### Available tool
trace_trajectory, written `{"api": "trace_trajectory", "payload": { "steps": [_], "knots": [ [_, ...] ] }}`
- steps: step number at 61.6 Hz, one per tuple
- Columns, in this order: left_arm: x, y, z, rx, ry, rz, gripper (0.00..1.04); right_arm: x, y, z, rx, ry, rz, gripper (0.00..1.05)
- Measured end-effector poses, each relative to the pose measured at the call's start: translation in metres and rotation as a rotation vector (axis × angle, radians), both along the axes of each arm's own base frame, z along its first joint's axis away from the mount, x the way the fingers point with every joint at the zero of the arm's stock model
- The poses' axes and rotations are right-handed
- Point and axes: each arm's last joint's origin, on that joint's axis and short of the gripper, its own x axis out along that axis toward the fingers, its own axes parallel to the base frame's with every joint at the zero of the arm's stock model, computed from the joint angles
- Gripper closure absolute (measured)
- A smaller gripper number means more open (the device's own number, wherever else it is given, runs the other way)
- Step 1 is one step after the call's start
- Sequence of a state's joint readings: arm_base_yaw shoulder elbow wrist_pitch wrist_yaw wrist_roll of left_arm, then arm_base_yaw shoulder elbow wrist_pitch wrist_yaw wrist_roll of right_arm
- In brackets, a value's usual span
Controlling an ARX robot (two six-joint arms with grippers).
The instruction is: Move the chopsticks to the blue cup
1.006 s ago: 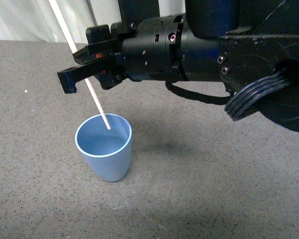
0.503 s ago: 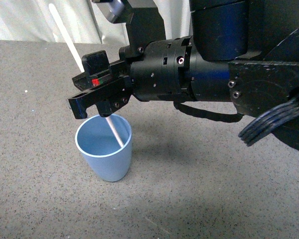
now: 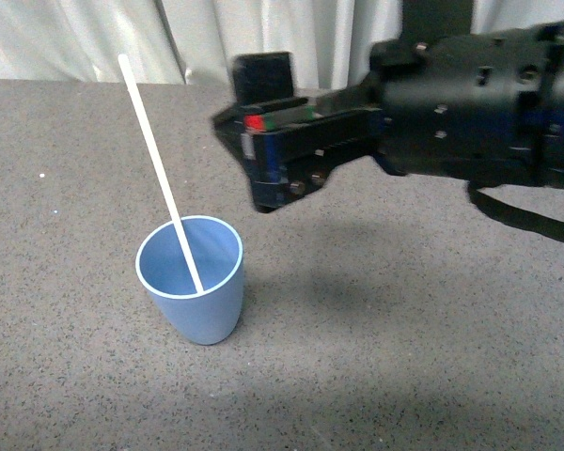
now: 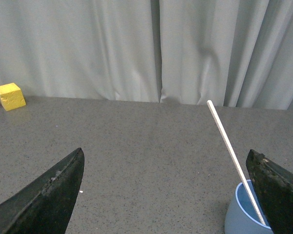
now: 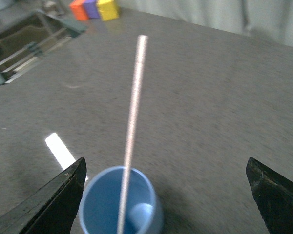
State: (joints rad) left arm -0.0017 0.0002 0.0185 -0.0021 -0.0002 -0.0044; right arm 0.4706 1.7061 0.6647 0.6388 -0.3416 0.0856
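Note:
The blue cup [image 3: 203, 315] stands upright on the grey table. The chopstick [image 3: 160, 174] stands in it, its lower end inside and its upper end leaning to the far left, free of any gripper. My right gripper [image 3: 258, 150] is open and empty, above and to the right of the cup. In the right wrist view the cup [image 5: 103, 204] and the chopstick [image 5: 134, 107] lie between the spread jaws of the right gripper [image 5: 168, 195]. My left gripper [image 4: 168, 195] is open and empty, with the cup [image 4: 238, 217] and chopstick [image 4: 229, 146] beside one jaw.
A yellow cube [image 4: 10, 96] sits far off by the curtain [image 4: 136, 48]. Orange, purple and yellow blocks [image 5: 93, 9] sit at the table's far side, next to a metal-framed tray [image 5: 29, 39]. The table [image 3: 404, 329] is grey and speckled.
The chopstick, held between the right gripper's jaws, slid down into the cup and now stands free. The right gripper has opened and pulled away to the right.

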Motion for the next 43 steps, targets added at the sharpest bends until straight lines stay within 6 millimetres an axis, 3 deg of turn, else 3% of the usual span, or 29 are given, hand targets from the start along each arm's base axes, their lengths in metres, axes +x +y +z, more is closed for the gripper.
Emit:
{"api": "trace_trajectory", "payload": {
  "steps": [16, 21, 36, 40, 43],
  "knots": [
    [0.0, 0.0, 0.0, 0.0, 0.0, 0.0, 0.07, -0.046, -0.074, -0.026, -0.213, 0.132, -0.307, 0.09],
    [0.0, 0.0, 0.0, 0.0, 0.0, 0.0, 0.07, -0.058, -0.084, -0.023, -0.218, 0.132, -0.348, 0.09],
    [0.0, 0.0, 0.0, 0.0, 0.0, 0.0, 0.07, -0.088, -0.095, 0.015, -0.223, -0.009, -0.47, 0.09],
    [0.0, 0.0, 0.0, 0.0, 0.0, 0.0, 0.07, -0.099, -0.096, 0.024, -0.246, -0.129, -0.542, 0.1],
    [0.0, 0.0, 0.0, 0.0, 0.0, 0.0, 0.07, -0.102, -0.097, 0.018, -0.213, -0.237, -0.65, 0.17]
  ]
}}
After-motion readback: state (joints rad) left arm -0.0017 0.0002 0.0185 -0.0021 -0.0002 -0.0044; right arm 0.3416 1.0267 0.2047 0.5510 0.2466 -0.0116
